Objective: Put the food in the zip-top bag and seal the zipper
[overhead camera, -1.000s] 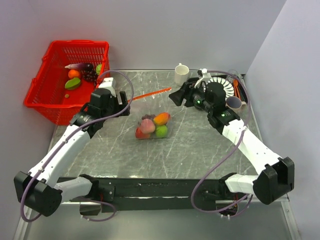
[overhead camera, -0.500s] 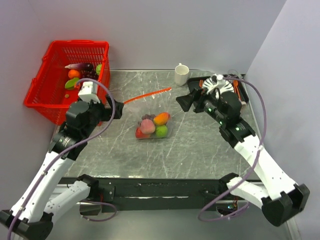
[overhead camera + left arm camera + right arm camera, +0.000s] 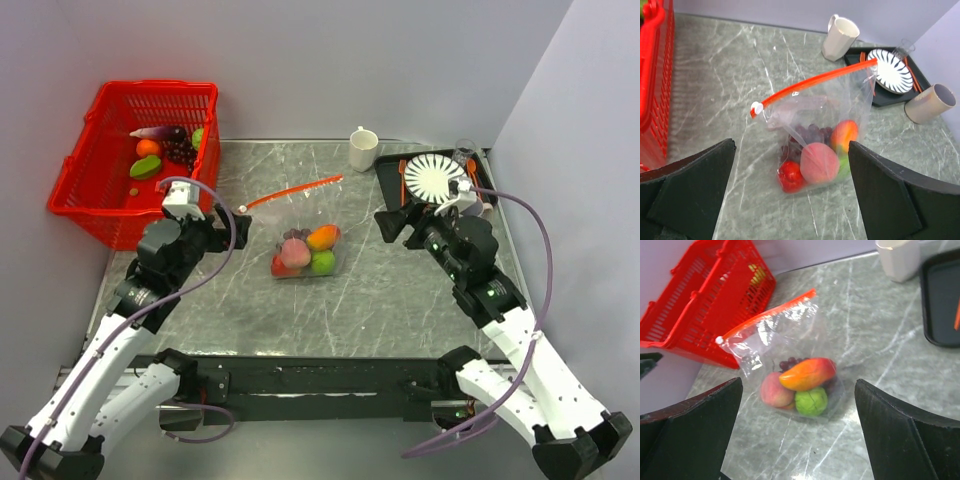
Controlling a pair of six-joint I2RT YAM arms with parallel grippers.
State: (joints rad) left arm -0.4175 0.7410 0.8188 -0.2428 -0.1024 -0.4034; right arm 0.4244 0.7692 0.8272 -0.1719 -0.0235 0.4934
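Observation:
The clear zip-top bag (image 3: 303, 235) lies mid-table, also in the left wrist view (image 3: 815, 130) and the right wrist view (image 3: 785, 355). It holds a peach (image 3: 819, 163), a mango (image 3: 807, 373), a green fruit (image 3: 811, 401), a red fruit (image 3: 789, 176) and grapes. Its red-orange zipper (image 3: 295, 190) runs along the far edge with a white slider at the left end (image 3: 757, 107). My left gripper (image 3: 228, 226) is open and empty, left of the bag. My right gripper (image 3: 388, 224) is open and empty, right of the bag.
A red mesh basket (image 3: 95, 190) with more food stands at the far left. A white mug (image 3: 362, 148) stands at the back. A black tray (image 3: 392, 172) at the back right holds a striped plate (image 3: 434, 177) and orange cutlery. A cup (image 3: 930, 102) stands beside it.
The left arm has risen a little, and the right arm has moved right, away from the bag's zipper. The bag lies where it was, released.

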